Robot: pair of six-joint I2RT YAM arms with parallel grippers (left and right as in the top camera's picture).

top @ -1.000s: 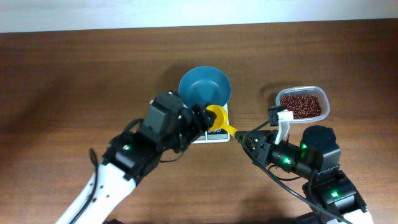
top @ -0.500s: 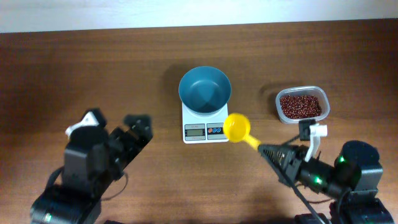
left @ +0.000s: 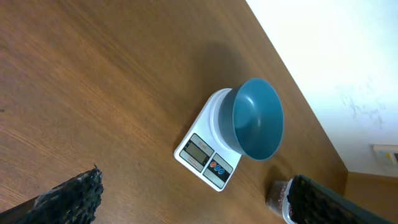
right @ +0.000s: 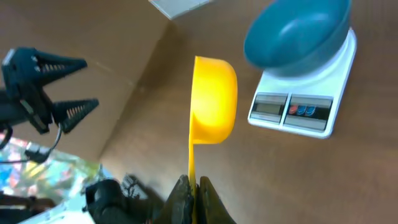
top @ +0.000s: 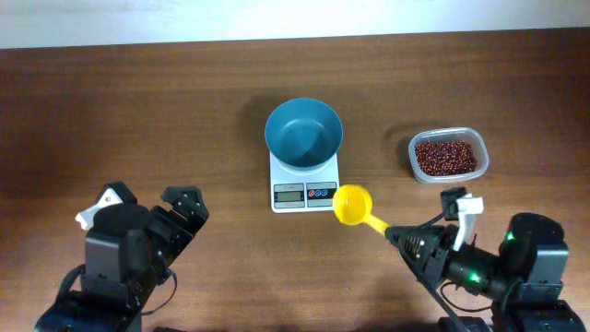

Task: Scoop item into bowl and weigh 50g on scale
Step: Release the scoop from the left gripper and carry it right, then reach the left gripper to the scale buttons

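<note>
The teal-blue bowl (top: 303, 133) sits on the white scale (top: 305, 188) at the table's middle; both also show in the left wrist view (left: 257, 118) (left: 207, 161) and the right wrist view (right: 295, 30) (right: 292, 114). The bowl looks empty. The red-brown beans (top: 447, 156) lie in a clear plastic tub (top: 417, 172) to the right. My right gripper (top: 394, 235) is shut on the handle of a yellow scoop (top: 352, 204), which hangs empty just right of the scale's front. In the right wrist view the scoop (right: 213, 99) stands above the jaws (right: 192, 188). My left gripper (top: 182, 205) is open and empty at the lower left.
The wooden table's front edge lies close to both arm bases. The tub's edge (left: 277, 195) shows at the left wrist view's bottom right, beside a finger.
My left arm has pulled away from the scale to the lower left, with its gripper open. My right gripper has drawn back with the yellow scoop.
</note>
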